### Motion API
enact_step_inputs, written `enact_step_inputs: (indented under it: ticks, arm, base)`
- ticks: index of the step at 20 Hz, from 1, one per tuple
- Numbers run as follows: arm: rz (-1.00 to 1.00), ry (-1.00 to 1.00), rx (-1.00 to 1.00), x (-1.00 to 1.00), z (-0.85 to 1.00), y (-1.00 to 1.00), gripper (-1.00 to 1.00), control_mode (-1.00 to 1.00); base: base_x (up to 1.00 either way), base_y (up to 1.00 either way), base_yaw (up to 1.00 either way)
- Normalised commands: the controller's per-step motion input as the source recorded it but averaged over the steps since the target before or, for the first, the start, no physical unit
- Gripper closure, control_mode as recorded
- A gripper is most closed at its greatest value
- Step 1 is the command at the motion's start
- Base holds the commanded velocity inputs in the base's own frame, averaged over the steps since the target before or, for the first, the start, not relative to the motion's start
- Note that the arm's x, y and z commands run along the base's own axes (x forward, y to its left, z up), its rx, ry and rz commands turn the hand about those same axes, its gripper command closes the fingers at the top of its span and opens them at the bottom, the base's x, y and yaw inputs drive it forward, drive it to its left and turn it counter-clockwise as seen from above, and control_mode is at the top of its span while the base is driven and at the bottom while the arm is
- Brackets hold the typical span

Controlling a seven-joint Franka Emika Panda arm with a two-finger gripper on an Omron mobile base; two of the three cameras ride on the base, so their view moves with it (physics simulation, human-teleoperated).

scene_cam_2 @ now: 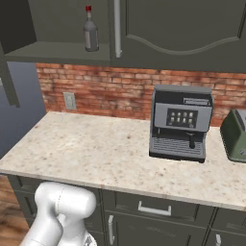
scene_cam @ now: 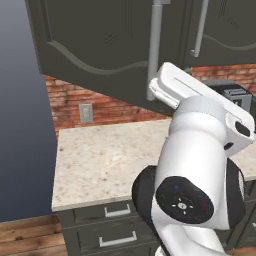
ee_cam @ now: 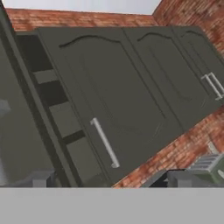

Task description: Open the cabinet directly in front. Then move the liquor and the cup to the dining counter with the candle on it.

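The cabinet (scene_cam_2: 173,29) hangs above the worktop with its left door (scene_cam: 100,45) swung open and its right door (ee_cam: 122,100) closed. The liquor (scene_cam_2: 90,30), a red-capped bottle, stands upright on the bottom shelf of the open left half. In the hand view my gripper (ee_cam: 109,180) faces the closed door's silver bar handle (ee_cam: 105,142) from a distance, its two dark fingertips (ee_cam: 41,178) far apart and nothing between them. Bare shelves (ee_cam: 57,118) show to the left of that door. The white arm (scene_cam: 200,150) reaches up toward the cabinet. The cup and the dining counter are out of view.
A coffee machine (scene_cam_2: 181,122) and a green toaster (scene_cam_2: 235,134) stand on the beige worktop (scene_cam_2: 86,149) against the red brick wall (scene_cam_2: 110,91). Dark drawers (scene_cam: 117,225) run below it. A wall outlet (scene_cam: 86,113) sits at the left.
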Motion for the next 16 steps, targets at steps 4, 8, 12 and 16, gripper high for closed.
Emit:
enact_step_inputs:
  ticks: [4, 8, 12, 16]
  arm:
    - [0.16, -0.04, 0.14, 0.13, 0.16, -0.89, -1.00, -1.00]
    - [0.35, 0.04, 0.08, 0.69, 0.00, -0.72, -1.00, -1.00]
    - [0.35, 0.00, 0.10, 0.22, 0.00, -0.71, -1.00, -1.00]
    - [0.34, 0.01, 0.12, 0.08, 0.00, -0.63, -1.00, -1.00]
  base:
    - [0.00, 0.00, 0.00]
    - [0.00, 0.00, 0.00]
    - [0.00, 0.00, 0.00]
    - [0.00, 0.00, 0.00]
